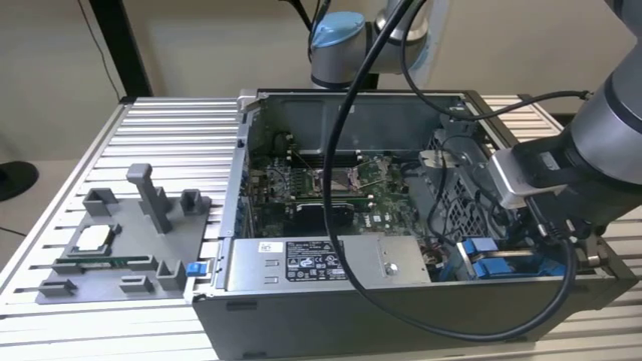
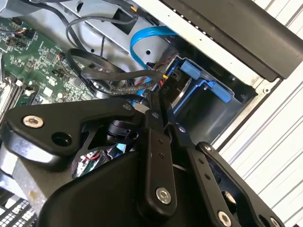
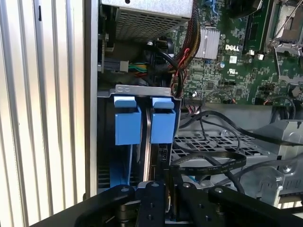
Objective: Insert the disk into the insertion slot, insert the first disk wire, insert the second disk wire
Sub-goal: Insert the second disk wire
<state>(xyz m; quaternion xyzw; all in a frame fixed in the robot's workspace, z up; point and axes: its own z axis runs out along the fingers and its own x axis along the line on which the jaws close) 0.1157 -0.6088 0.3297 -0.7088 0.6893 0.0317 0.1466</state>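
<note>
Inside the open computer case (image 1: 331, 301) on the slatted table (image 1: 161, 143), at the corner on the exterior view's right, the hand (image 2: 163, 111) reaches down with its fingers (image 2: 158, 156) narrowed on a black connector (image 2: 165, 87) (its cable trails off). Just beyond it the disk (image 3: 149, 142) sits edge-on in its blue frame (image 3: 128, 120) within the drive bay, beside the motherboard (image 3: 236, 52).

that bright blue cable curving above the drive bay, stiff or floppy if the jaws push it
Probably springy rather than limp: the blue cable holds a smooth arch unsupported. Its flat ribbon shape suggests it bends easily one way and resists edgewise. Likely light, so it would deflect and swing back near the disk.
</note>
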